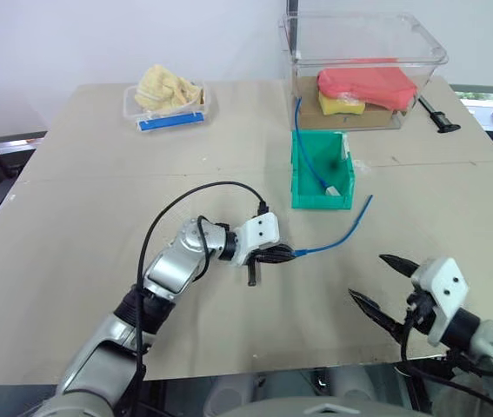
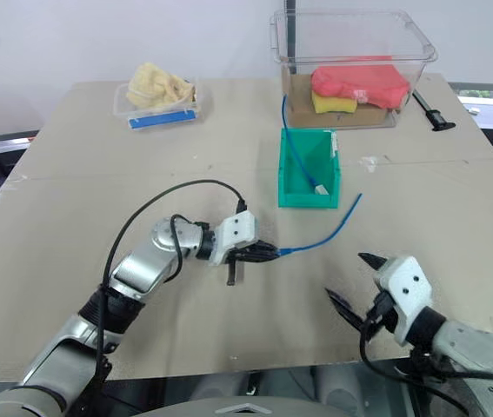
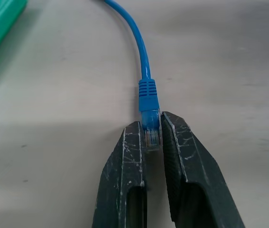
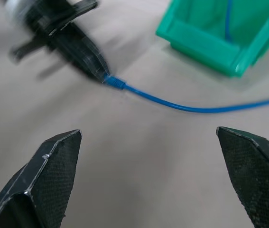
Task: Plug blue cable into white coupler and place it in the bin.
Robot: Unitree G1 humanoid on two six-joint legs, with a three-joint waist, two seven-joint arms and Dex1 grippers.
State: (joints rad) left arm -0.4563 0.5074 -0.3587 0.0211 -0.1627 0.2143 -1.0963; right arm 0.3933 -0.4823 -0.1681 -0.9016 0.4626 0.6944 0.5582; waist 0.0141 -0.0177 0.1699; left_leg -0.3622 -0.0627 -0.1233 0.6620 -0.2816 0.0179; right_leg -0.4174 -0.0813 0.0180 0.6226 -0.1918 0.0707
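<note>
Right fingers [image 1: 383,287] spread wide (empty); left fingers [image 3: 133,156] pinch the blue cable [image 3: 143,57] plug.

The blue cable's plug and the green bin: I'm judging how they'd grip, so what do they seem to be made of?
The blue cable looks sheathed in smooth flexible plastic or rubber; it bends freely. Its ribbed boot seems moulded soft plastic, and the plug, pinched in the shut left tool, is clear hard plastic with faint metal contacts. The bin looks like rigid, slightly glossy moulded plastic.
</note>
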